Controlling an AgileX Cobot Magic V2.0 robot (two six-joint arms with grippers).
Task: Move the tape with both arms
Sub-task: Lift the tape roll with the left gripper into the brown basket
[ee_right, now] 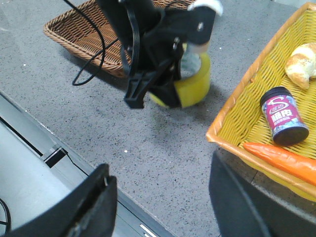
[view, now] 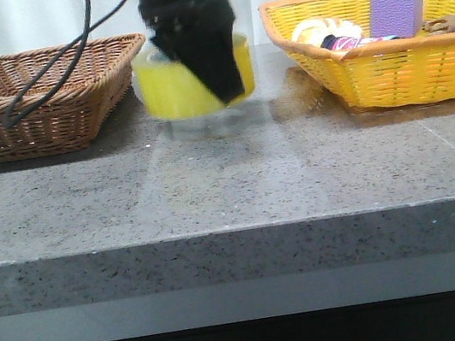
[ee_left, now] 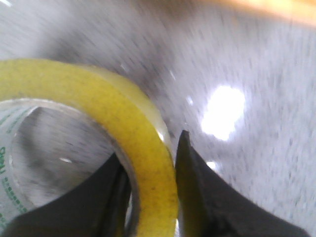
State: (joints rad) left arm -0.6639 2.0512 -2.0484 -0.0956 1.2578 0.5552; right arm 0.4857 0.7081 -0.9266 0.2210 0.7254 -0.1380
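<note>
The tape [view: 184, 86], a wide roll of translucent yellow packing tape, is held above the grey speckled bench [view: 230, 187], between the two baskets and clear of the surface; a faint reflection of it is seen on the stone just below. Its wall is pinched by the left hand [ee_left: 150, 197]: one black finger [ee_left: 94, 197] is set inside the white core with green lettering, the other against the yellow outer face, so the hand is closed on the roll. In the front view the roll is partly covered by the dark left arm [view: 185, 13], from which a black cable [view: 55, 64] is trailed over the brown wicker basket [view: 35, 101].

The yellow wicker basket [view: 384, 68] is placed on the other side of the tape, near it but apart. In it a purple cube [view: 397, 9], a bread roll [ee_right: 302, 64], a small jar with a pink label [ee_right: 284, 116] and a carrot [ee_right: 281, 160] are seen.

The right hand [ee_right: 163, 207] is held over the bench edge, well apart from the tape, its two dark fingers spread wide with nothing between them.
</note>
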